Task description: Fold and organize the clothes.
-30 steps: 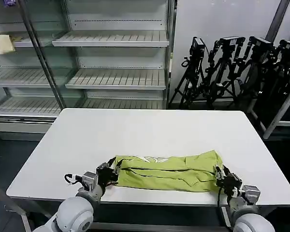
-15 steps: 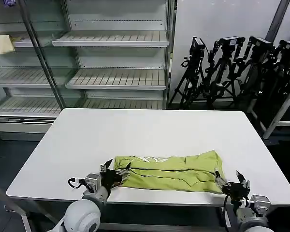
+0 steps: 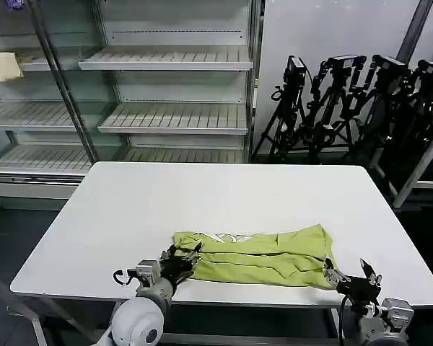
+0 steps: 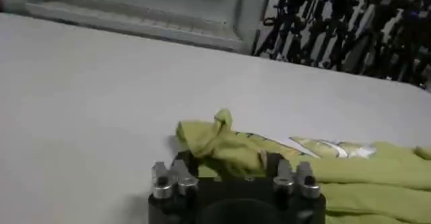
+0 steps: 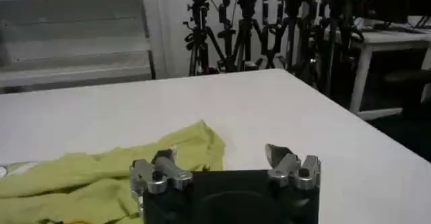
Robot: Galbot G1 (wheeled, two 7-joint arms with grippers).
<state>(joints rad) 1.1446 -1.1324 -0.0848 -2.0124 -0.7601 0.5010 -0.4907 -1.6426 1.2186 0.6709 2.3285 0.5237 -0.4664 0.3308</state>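
Both arms are down low at the near edge of the white counter [image 3: 224, 191], one at each end of the lime green T-shirt [image 3: 260, 256]. The left gripper [image 3: 179, 261] sits right at the shirt's left end, fingers spread, with the cloth bunched up between them in the left wrist view [image 4: 222, 148]; can't tell if they're actually touching it. The right gripper [image 3: 350, 277] is just off the shirt's right end near the counter's front corner, fingers spread wide and holding nothing, the shirt lying beside one finger in the right wrist view [image 5: 101, 175].

The shirt itself is folded into a long strip running left to right along the front of the counter, lumpy with creases, and there's a pale marking near its far edge.

Behind the counter the shelves [image 3: 166, 86] are mostly bare, with a pale cream cloth [image 3: 1, 66] on one at the far left. The arms are cut off at the bottom, so only the wrists show.
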